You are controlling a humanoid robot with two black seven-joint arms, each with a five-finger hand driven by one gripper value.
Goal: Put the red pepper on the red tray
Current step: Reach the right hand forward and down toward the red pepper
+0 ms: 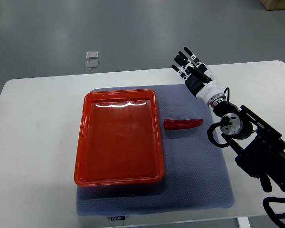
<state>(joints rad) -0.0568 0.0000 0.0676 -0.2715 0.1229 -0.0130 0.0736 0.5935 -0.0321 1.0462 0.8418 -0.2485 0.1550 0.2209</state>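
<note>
there, the red pepper (183, 124) lies on the mat's right side, the right hand (192, 67) spread empty beyond it near the table's far edge.

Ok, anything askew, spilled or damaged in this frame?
Nothing stands out. The red tray sits empty on the blue mat, the red pepper lies intact on the mat just right of it, and the right hand is raised, fingers spread, holding nothing.

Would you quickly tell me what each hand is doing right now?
Left hand: not in view.
Right hand: open, fingers spread, holding nothing; the pepper lies on the mat.
</note>
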